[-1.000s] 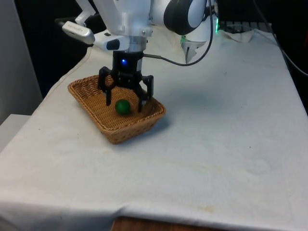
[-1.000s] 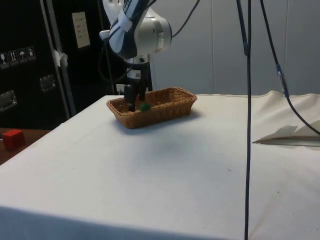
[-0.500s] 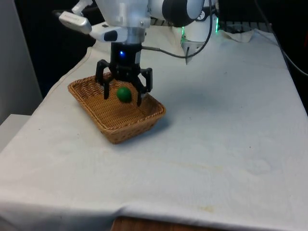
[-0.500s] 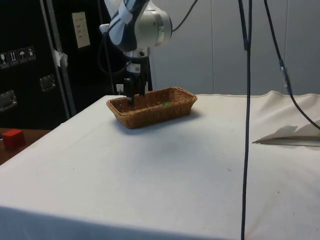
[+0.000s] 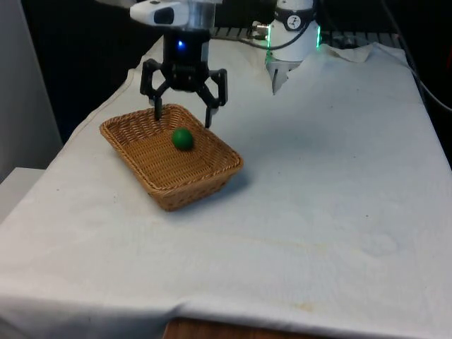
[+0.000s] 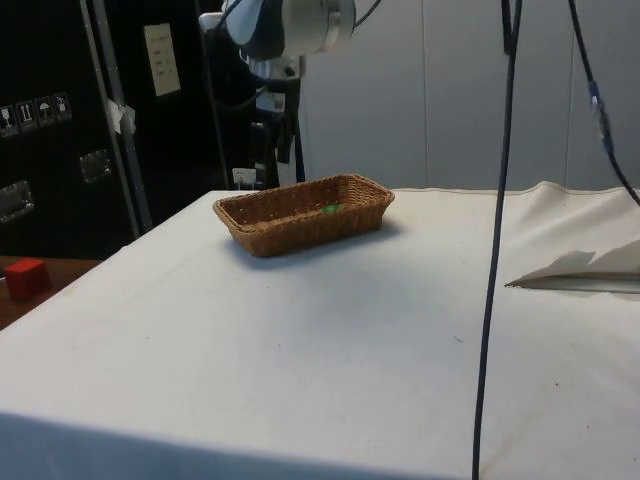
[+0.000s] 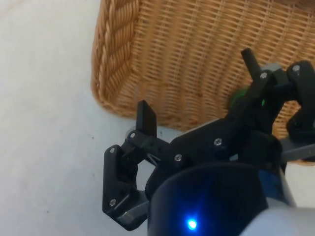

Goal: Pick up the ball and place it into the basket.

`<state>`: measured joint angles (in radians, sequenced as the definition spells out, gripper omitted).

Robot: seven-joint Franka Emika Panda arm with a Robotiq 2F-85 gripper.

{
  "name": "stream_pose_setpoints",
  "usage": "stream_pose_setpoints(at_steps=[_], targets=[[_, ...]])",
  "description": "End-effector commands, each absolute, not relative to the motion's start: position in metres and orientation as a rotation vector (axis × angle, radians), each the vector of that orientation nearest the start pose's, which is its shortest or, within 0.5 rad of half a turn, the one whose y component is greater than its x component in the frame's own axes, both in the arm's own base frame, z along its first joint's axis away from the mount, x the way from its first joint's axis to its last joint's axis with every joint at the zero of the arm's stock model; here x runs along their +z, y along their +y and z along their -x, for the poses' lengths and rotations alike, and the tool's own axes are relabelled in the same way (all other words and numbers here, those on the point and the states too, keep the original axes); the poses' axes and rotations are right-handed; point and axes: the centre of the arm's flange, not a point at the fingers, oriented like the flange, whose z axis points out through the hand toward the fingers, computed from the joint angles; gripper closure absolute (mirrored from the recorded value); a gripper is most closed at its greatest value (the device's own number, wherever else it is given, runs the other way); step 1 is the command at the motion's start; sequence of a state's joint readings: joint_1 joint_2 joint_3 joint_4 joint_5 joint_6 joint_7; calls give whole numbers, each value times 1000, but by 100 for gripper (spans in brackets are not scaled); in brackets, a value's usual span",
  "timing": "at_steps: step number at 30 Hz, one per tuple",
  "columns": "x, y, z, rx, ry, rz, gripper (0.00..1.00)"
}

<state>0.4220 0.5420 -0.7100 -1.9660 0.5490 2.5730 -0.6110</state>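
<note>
Black fingers of the gripper [image 5: 182, 113] stand spread wide and empty above the far rim of the wicker basket [image 5: 134, 152]. Below them the green ball [image 5: 183, 138] lies loose on the basket floor. Placement looks done; a clean finish means lifting straight clear without clipping the woven rim.

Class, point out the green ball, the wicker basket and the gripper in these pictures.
green ball [image 5: 183, 138], front view, middle of its visible face
wicker basket [image 5: 200, 185], front view, near side wall
gripper [image 5: 183, 119], front view, midway between its open fingertips
</note>
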Motion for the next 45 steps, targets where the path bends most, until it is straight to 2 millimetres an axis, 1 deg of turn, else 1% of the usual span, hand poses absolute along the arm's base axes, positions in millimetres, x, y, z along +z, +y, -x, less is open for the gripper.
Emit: stream_pose_setpoints(at_steps=[1, 3, 8, 9, 10, 17, 18, 19, 24, 26, 27, 33, 34, 36, 40, 45], targets=[[280, -162, -607, -348, -7, 3226, 0], [288, -159, -602, -354, -18, 3219, 0], [300, -154, -592, -358, -28, 3206, 0], [305, -152, -587, -356, -32, 3200, 0], [305, -151, -589, -368, -40, 3188, 0], [322, -145, -571, -357, -45, 3184, 0], [327, -143, -567, -359, -52, 3179, 0], [326, -143, -569, -371, -55, 3169, 0], [339, -137, -552, -360, -66, 3160, 0], [342, -135, -547, -360, -69, 3154, 0], [342, -135, -549, -368, -73, 3142, 0], [352, -129, -533, -355, -80, 3134, 0], [356, -127, -528, -355, -83, 3126, 0], [358, -125, -527, -359, -93, 3109, 0], [367, -119, -515, -344, -98, 3105, 0], [373, -114, -505, -337, -105, 3092, 0]])
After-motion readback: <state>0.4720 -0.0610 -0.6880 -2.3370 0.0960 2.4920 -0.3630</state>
